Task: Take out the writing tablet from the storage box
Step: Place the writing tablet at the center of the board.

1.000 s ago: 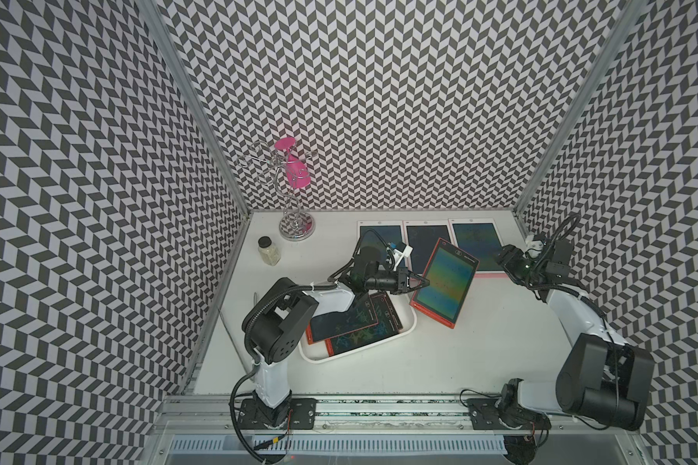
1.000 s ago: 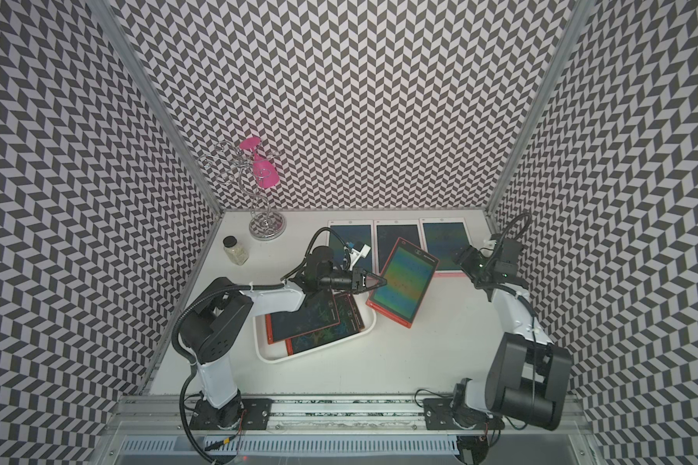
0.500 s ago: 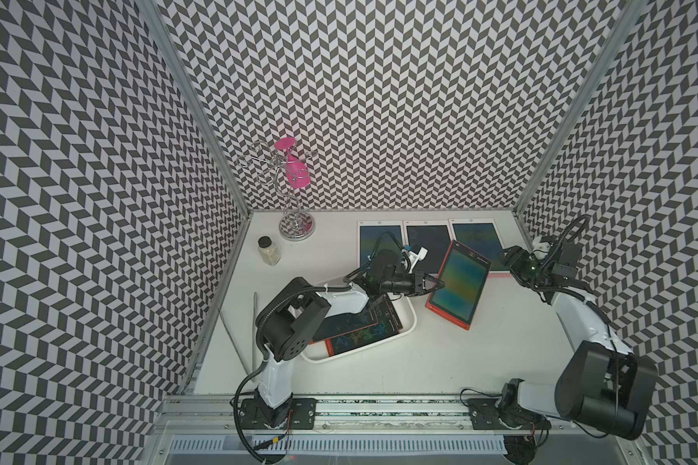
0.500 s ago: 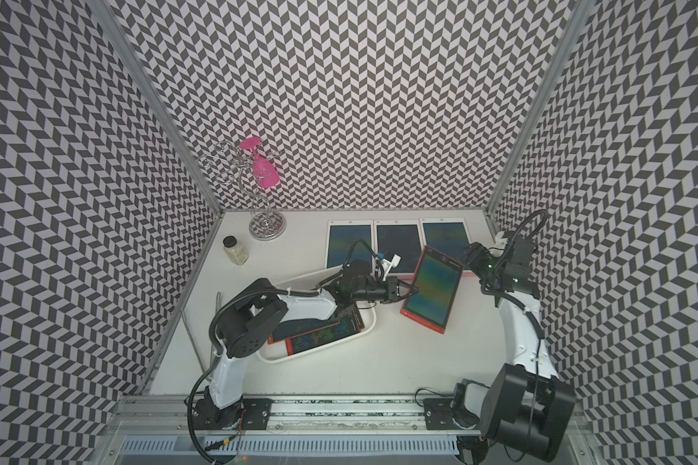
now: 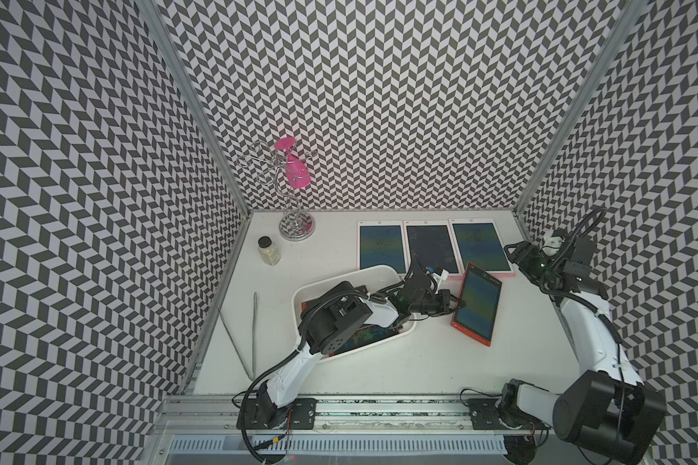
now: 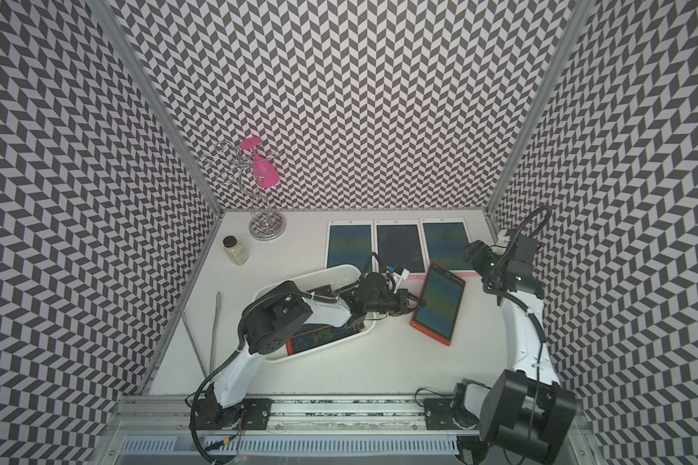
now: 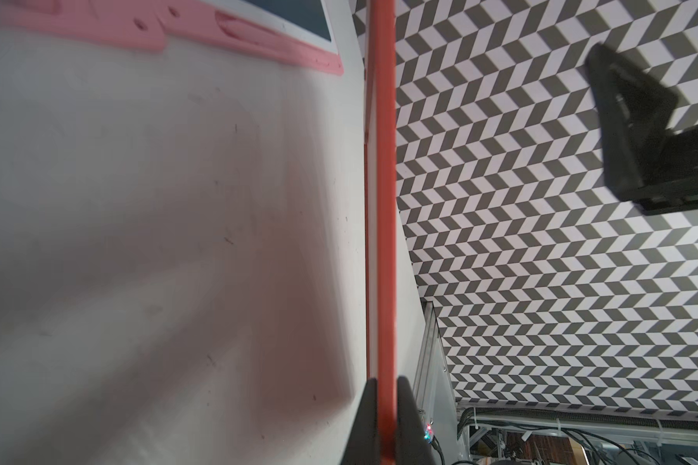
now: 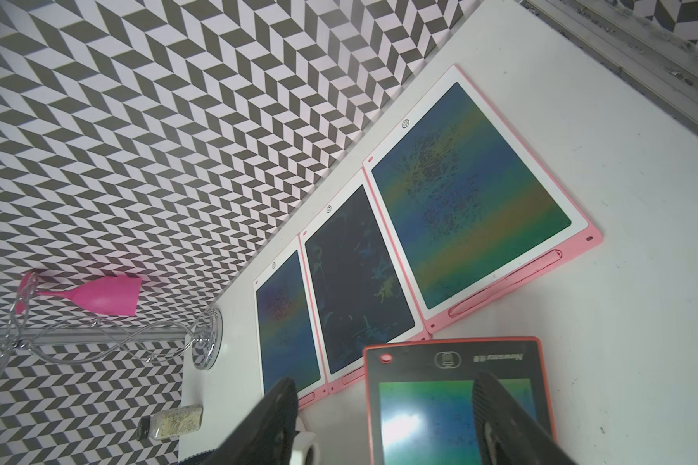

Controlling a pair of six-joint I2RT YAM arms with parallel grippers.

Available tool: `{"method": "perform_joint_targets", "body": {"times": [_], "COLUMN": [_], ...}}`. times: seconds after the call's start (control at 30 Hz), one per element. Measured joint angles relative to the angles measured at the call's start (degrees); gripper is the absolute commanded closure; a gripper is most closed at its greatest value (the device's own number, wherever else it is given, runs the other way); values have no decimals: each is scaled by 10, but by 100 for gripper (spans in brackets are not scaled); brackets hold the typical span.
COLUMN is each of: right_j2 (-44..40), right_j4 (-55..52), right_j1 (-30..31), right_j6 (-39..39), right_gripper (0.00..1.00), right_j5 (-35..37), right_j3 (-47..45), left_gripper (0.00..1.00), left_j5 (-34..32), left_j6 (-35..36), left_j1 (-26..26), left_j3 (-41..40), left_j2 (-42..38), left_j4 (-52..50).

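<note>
Writing tablet (image 5: 476, 304) held tilted, right of the storage box (image 5: 355, 277).
Left jaws pinch its edge; right jaws stand open, empty.

Black-and-white chevron walls (image 5: 379, 100) enclose a white tabletop (image 5: 399, 362), with aluminium corner posts (image 5: 200, 120) between the panels.

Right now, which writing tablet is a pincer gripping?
The red-framed tablet outside the storage box, its edge clamped in the left pincer; all others lie free.
</note>
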Motion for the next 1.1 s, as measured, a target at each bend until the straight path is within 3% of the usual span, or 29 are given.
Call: {"method": "perform_joint_targets", "body": {"times": [0.23,0.6,1.1], "right_j2": [-31,-40,-40], "right_j4": [-3,-6,-24], "right_j1": [0,0,0], "right_j6": [4,1,3], "right_gripper": [30,29,28], "right_j5": [-32,-59,-125], "right_j3": [-18,-22,-21], "left_gripper": [100,100,100], "left_j5": [-38,-87,-113], "left_j6": [-51,-115,-109], "left_j1": [-23,-46,-70], "left_j3": [7,88,124], "left_j2": [11,83,94], "left_j4": [43,43,-28]}}
